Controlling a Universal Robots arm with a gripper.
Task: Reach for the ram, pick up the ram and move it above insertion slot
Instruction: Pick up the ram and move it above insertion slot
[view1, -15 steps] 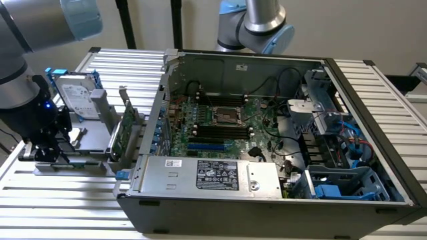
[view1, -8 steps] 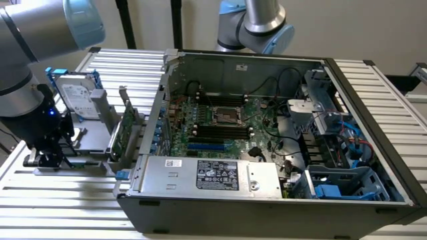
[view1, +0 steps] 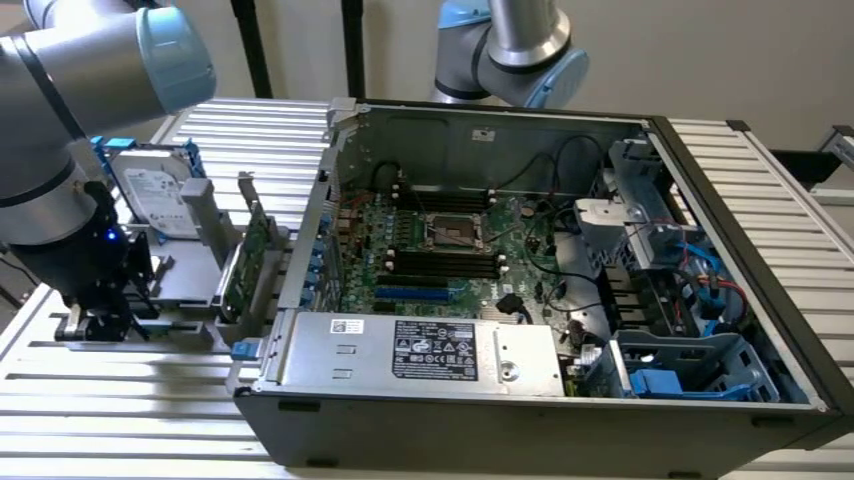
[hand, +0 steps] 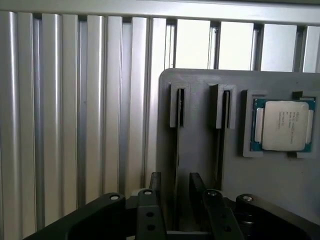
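The arm (view1: 67, 120) reaches down at the lower left of the exterior view, its gripper (view1: 104, 322) low over a grey holder (view1: 187, 265) on the slatted table (view1: 134, 420). In the wrist view the gripper (hand: 175, 176) is spread open, its two black fingers (hand: 156, 187) on either side of a thin strip seen edge-on. This strip looks to be the ram (hand: 178, 145), standing upright in a grooved post of the holder (hand: 280, 185). A gap shows on each side, so the fingers are not clamped on it. A second grooved post (hand: 222, 107) stands just beside the first, and a processor (hand: 282, 125) lies in a blue-edged recess further along the plate.

On the same holder, above the gripper in the exterior view, a hard drive (view1: 144, 190) leans upright. A green card (view1: 254, 262) with a metal bracket stands to the gripper's right, just beside the open case (view1: 534, 430). The card and the case's near wall lie between the gripper and the motherboard (view1: 521, 225). There, long black slots (view1: 441, 265) run beside the bare processor socket (view1: 454, 230). A power supply (view1: 427, 350) with a label fills the case's front edge, with loose black cables (view1: 561, 290) and blue drive bays (view1: 667, 375) at the right. A second arm (view1: 514, 50) hangs at the top centre, behind the case.
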